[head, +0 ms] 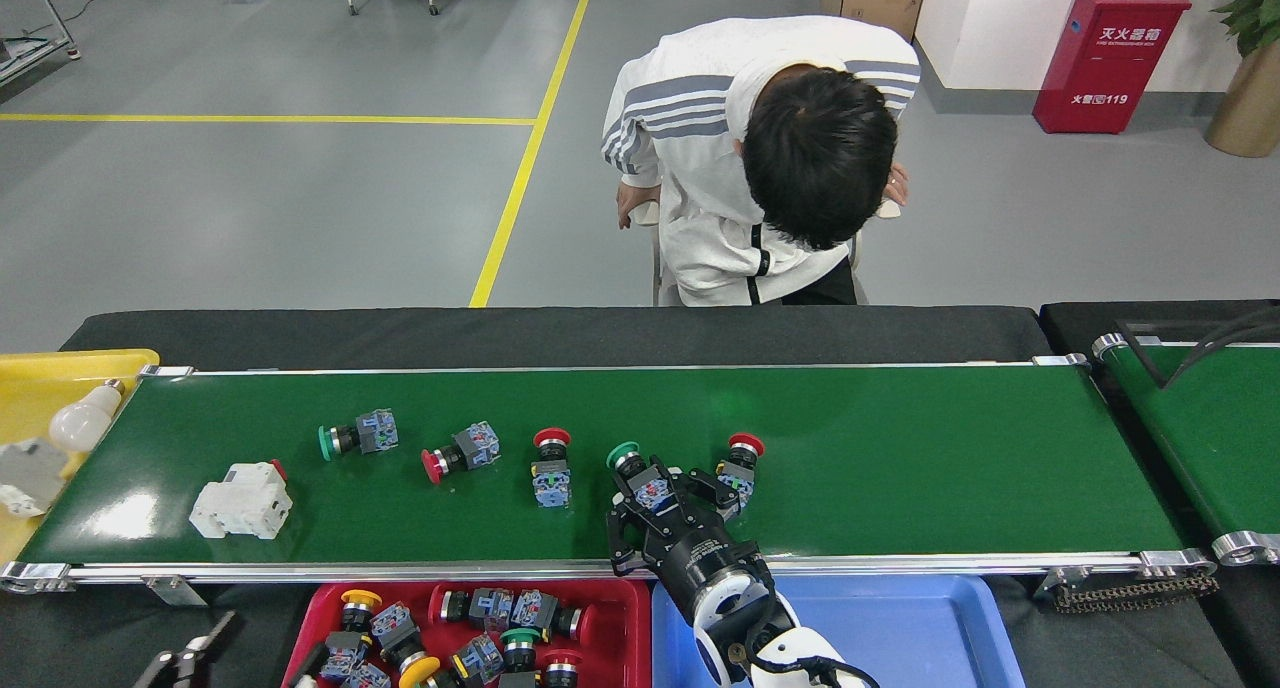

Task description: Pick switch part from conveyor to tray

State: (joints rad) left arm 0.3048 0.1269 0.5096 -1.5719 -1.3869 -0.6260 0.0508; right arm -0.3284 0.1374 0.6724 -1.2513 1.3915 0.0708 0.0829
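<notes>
1. Head view: right claw (655, 496) over near side of conveyor (900, 458), fingers around green-capped switch part (640, 476); contact unclear.
2. Red-capped switch (738, 464) just right of the claw; another red-capped switch (550, 465) to the left.
3. Farther left: red switch lying on its side (460, 451), green switch on its side (357, 436), white breaker (242, 499).
4. Red tray (620, 608) near edge holds several switches; blue tray (900, 628) right of it.
5. Left claw (185, 658) bottom left, dark, can't tell its state.
6. Person (760, 158) bent over beyond the tabletop (400, 333).
</notes>
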